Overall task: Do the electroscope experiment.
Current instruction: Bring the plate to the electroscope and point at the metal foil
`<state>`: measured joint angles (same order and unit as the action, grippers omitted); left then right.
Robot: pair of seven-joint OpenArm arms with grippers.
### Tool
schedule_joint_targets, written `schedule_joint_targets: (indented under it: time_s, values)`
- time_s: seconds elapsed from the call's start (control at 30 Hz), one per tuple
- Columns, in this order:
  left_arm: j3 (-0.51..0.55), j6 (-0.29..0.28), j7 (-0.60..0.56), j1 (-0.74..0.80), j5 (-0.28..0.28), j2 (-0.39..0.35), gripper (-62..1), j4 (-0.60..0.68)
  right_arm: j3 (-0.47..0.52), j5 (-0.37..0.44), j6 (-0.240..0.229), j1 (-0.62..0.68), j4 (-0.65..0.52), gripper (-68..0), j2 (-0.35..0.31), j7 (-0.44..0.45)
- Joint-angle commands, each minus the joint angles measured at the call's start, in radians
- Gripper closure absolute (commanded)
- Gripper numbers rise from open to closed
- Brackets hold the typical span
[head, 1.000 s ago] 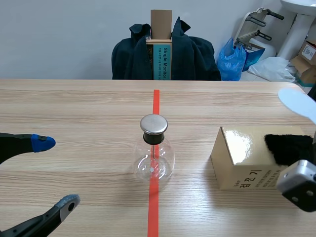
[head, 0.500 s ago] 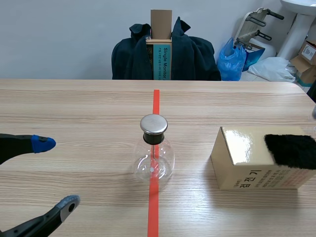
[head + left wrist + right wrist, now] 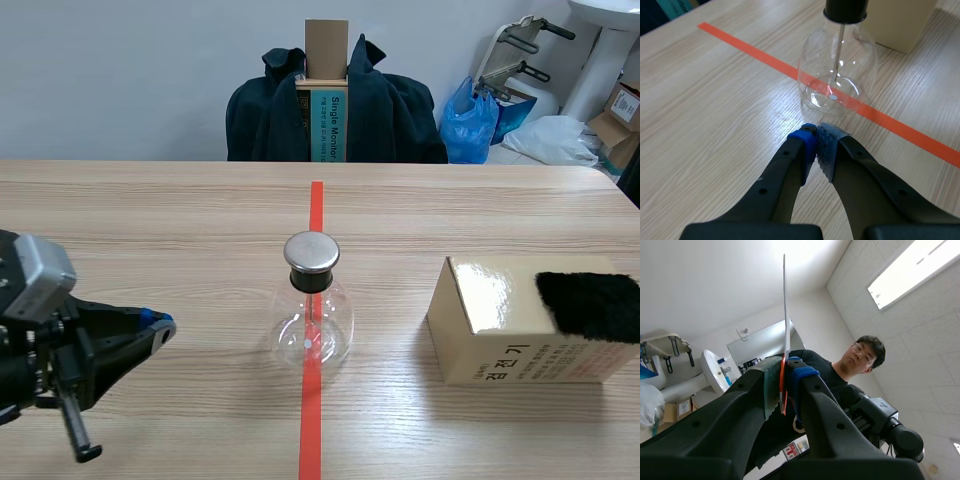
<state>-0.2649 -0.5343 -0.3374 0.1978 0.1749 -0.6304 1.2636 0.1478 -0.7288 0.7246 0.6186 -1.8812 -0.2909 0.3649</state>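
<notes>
Change: left gripper (image 3: 152, 325) has turned and closed its formerly wide fingers, tip now aimed at the electroscope flask (image 3: 311, 320); the right arm has lifted out of the scene view.
Left fingers: pads (image 3: 807, 144) pressed together on nothing, low over the table (image 3: 150, 220), just short of the flask's base.
Right fingers: right gripper (image 3: 784, 376) narrow, clamped on a thin white plastic strip (image 3: 785, 305) seen edge-on, raised toward the ceiling, well apart from the flask.
Flask: upright on the tape line (image 3: 316, 205); box (image 3: 490, 320) to its right.
Risk: the closed left tip may nudge the light, round-bellied glass and slide or tip it; the thin strip could slip or flex in its pinch.
Materials: clear smooth glass, black stopper, polished metal cap (image 3: 311, 252); glossy cardboard box carrying a shaggy black fur pad (image 3: 590, 305).
</notes>
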Motion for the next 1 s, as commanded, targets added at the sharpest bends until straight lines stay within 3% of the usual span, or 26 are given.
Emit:
schedule_joint_targets:
  time_s: [0.0, 0.2, 0.47, 0.63, 0.83, 0.97]
  values:
    - [-0.033, -0.004, -0.034, -0.048, 0.001, 0.022, -2.8, -0.025, 0.010, 0.005, 0.008, -0.003, -0.015, -0.8, -0.008, 0.016]
    - [-0.176, -0.002, -0.078, -0.206, -0.061, 0.103, -2.7, -0.202, -0.005, 0.005, -0.011, -0.004, -0.015, -0.8, -0.005, 0.084]
    - [-0.241, 0.024, -0.112, -0.301, -0.068, 0.172, -2.7, -0.345, -0.076, -0.005, -0.011, -0.014, -0.015, -0.9, 0.000, 0.095]
    - [-0.252, 0.027, -0.127, -0.314, -0.072, 0.184, -2.8, -0.372, -0.185, -0.063, -0.011, -0.060, -0.015, -0.8, -0.006, 0.015]
    - [-0.252, 0.027, -0.148, -0.314, -0.107, 0.187, -2.7, -0.376, -0.344, -0.176, -0.051, -0.105, -0.005, -0.8, -0.006, -0.095]
    - [-0.252, 0.027, -0.164, -0.314, -0.117, 0.187, -2.8, -0.376, -0.412, -0.242, -0.129, -0.106, 0.016, -0.8, -0.006, -0.102]
